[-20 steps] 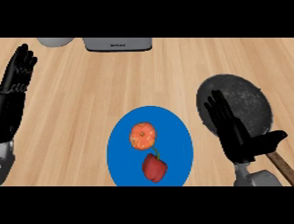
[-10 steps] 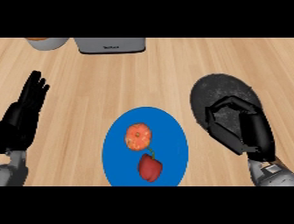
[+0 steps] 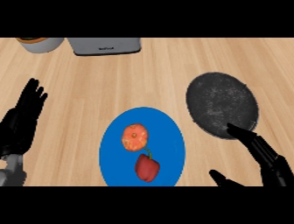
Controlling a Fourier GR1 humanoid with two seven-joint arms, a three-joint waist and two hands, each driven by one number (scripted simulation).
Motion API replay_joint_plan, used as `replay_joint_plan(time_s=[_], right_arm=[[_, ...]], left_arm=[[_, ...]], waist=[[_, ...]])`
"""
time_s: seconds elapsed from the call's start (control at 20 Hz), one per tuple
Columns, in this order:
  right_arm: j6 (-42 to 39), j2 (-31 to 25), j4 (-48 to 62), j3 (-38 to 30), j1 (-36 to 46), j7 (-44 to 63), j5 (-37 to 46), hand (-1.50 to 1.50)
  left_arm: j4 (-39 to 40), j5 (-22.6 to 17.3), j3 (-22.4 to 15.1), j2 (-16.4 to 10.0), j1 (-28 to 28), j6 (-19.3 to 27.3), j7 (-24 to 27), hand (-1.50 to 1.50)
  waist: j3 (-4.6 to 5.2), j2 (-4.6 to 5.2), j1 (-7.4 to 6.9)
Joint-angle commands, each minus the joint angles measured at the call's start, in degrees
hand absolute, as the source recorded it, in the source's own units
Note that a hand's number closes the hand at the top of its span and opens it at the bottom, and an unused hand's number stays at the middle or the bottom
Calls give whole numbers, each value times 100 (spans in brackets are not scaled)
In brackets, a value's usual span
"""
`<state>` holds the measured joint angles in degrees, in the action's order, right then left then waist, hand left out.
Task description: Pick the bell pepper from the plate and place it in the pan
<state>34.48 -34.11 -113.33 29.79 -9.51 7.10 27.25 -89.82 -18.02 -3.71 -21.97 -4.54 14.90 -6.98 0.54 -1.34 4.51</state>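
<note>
Pepper (image 3: 147, 167) lies on the plate (image 3: 114, 162) (pan (image 3: 222, 103) alongside), left robot hand (image 3: 22, 120) and right robot hand (image 3: 266, 153) open, empty.

The counter (image 3: 149, 74) is pale wood with long grain lines and a smooth, faintly satin finish. The pan (image 3: 222, 104) looks like dark metal, matt and finely speckled with grey (almost stone-like in its roughness). The plate (image 3: 169, 131) is an even blue, smooth and without shine. The bell pepper (image 3: 147, 168) has smooth red skin with a slight sheen; the orange fruit (image 3: 134, 137) looks paler and dimpled. The left hand (image 3: 19, 124) and right hand (image 3: 266, 153) are matt black, like hard plastic. The appliance (image 3: 104, 44) is smooth grey.
</note>
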Motion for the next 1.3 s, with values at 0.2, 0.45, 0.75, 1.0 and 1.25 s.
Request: replay_joint_plan(time_s=[0.2, 0.45, 0.75, 1.0, 1.25], right_arm=[[-1440, -424, -1745, 519, -112, 2592, 2188, -150], [-3188, -423, -1977, 847, 628, 3948, 2626, -150], [-5156, 438, -1670, 1478, 1635, 5362, 2272, -150], [-6149, 1319, -1041, 2042, 1627, 6256, 1836, -150], [-6551, 2317, -313, 2335, 2110, 6681, 2025, -150]], left_arm=[[-192, -4, -97, 33, -133, -55, -224, 0], [-4, 31, -124, 45, -619, -85, -356, 0], [91, 226, -340, 235, -761, 46, -447, 0], [-159, 159, -345, 246, -602, -20, -473, 0], [176, 120, -181, 241, -597, -185, -223, 0]], waist=[[-6, 82, -336], [4, 136, -465], [-12, 175, -595], [-21, 145, -616], [-29, 143, -529]])
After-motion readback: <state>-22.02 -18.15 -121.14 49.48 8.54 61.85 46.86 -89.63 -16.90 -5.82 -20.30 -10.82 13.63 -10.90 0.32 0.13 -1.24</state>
